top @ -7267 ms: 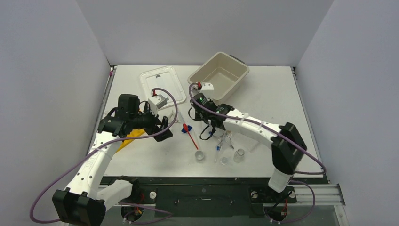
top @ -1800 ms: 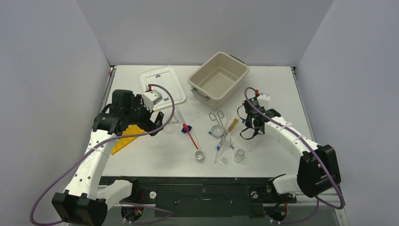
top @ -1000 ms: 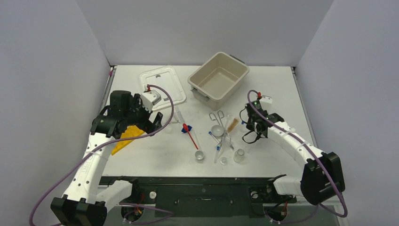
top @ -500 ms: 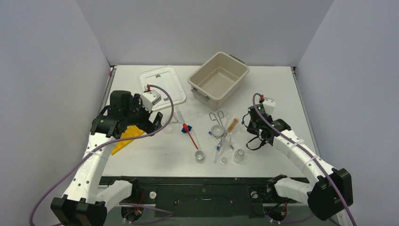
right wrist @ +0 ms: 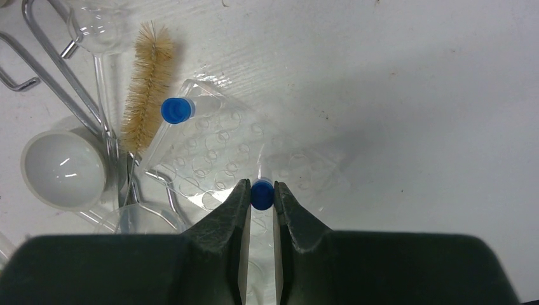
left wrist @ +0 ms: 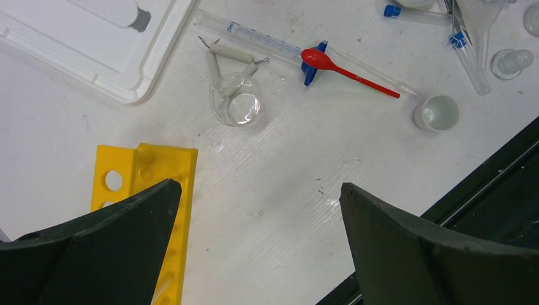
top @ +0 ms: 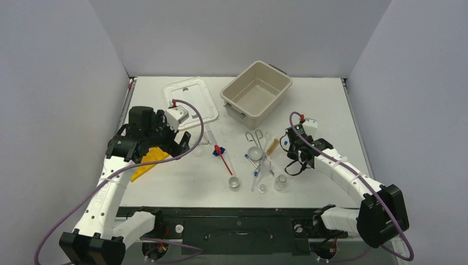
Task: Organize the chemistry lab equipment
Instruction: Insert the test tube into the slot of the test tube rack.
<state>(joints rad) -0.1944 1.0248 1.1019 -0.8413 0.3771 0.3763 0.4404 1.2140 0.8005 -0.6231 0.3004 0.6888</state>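
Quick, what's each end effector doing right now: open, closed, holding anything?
Left end effector: open, holding nothing.
Right end effector: closed on a blue-capped tube.

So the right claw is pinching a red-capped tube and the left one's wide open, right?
The cap is blue, not red; the right wrist view shows it. The right gripper does pinch that tube, and the left gripper is wide open.

Left end effector [left wrist: 257,206] gaping wide, facing down; right end effector [right wrist: 260,187] pinched on blue-capped tube [right wrist: 261,196].
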